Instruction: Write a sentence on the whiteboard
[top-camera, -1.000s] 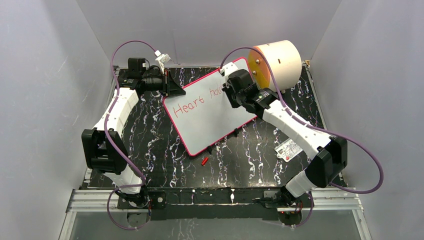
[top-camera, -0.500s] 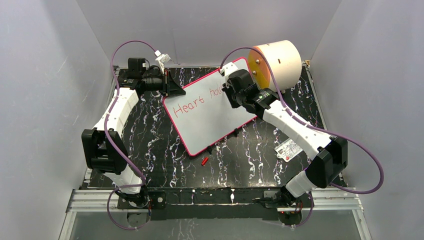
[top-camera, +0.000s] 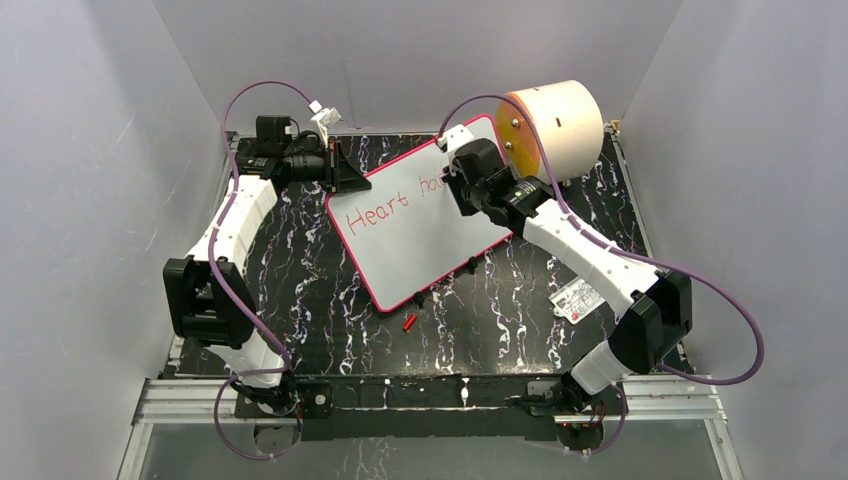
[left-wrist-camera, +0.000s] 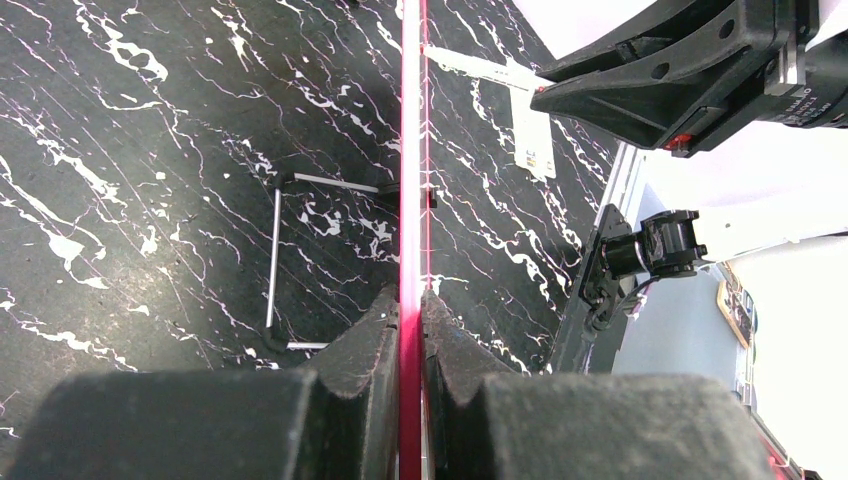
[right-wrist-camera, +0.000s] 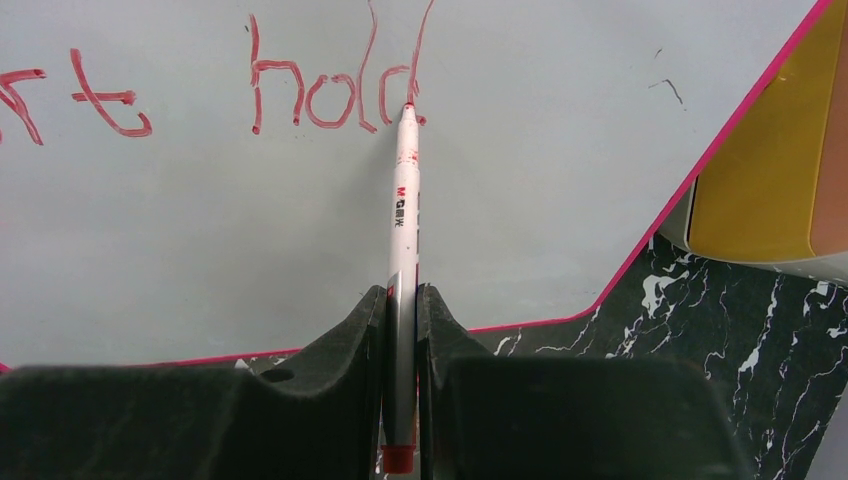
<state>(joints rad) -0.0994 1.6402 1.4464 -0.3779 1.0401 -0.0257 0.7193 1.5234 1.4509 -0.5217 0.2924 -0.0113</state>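
Whiteboard: we find the whiteboard (top-camera: 420, 240) in the middle of the top view. It lies slanted across the black marbled bench (top-camera: 500, 300), with its far corner just beside the cream cylinder (top-camera: 560, 125) at upper right.
Left end effector: the left end effector (left-wrist-camera: 410, 300) is closed on the board's pink-red rim. In the left wrist view we see that rim edge-on, pinched between the two pads, at the board's upper-left edge.
Right end effector: the right end effector (right-wrist-camera: 402, 295) is clamped on a white marker (right-wrist-camera: 402, 220). The marker points up the middle of the right wrist frame, with its red tip touching the board.
Sentence: the sentence (right-wrist-camera: 320, 95) so far reads "Heart" and then "hold" in thin red strokes along the board's upper part. The tip rests at the foot of the last letter.
Done: we judge the first line about written, with the second word at or near its final stroke.
Left: two words hardly make a sentence, and most of the board below the line is bare. We expect more writing, probably on a fresh line lower down, and then the marker has to come off the board.
Change: against the earlier top views, the right wrist has crept slightly toward the upper left and the right elbow at lower right has shifted a touch. The lettering we can see there looks the same. The left arm and the board have not moved.
Loose item: a small red cap (top-camera: 409, 322) lies on the bench just below the board's lower corner.
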